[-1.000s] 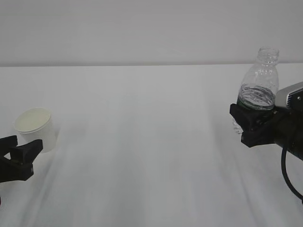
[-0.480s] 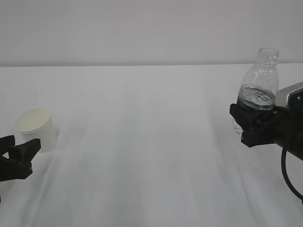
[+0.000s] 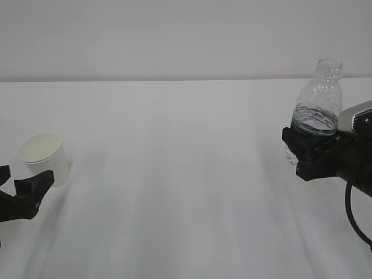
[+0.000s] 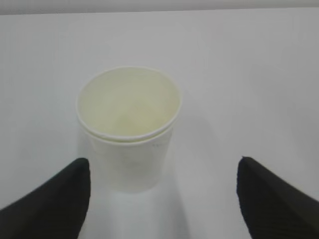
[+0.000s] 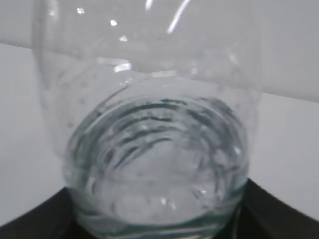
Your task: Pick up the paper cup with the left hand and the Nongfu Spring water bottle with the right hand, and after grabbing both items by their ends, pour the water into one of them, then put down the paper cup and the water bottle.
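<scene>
The paper cup (image 3: 42,156) stands upright on the white table (image 3: 174,174) at the left, white with a cream inside. In the left wrist view the paper cup (image 4: 128,149) stands just beyond the tips and left of centre. My left gripper (image 3: 20,181) sits just in front of it, open wide (image 4: 163,169), with its black fingertips (image 4: 70,194) clear of the cup wall. At the right, my right gripper (image 3: 311,152) is shut on the lower part of the capless Nongfu Spring water bottle (image 3: 318,99), which stays upright. Water (image 5: 159,169) fills the bottle's lower part (image 5: 154,99), and its base shows below the jaws.
A plain pale wall (image 3: 174,35) rises behind the table's far edge. A loose black cable (image 3: 351,215) hangs below the right arm. Bare white table lies between the two arms.
My left gripper has opened wider. The cup stays where it stood. The right arm and bottle have not moved.
</scene>
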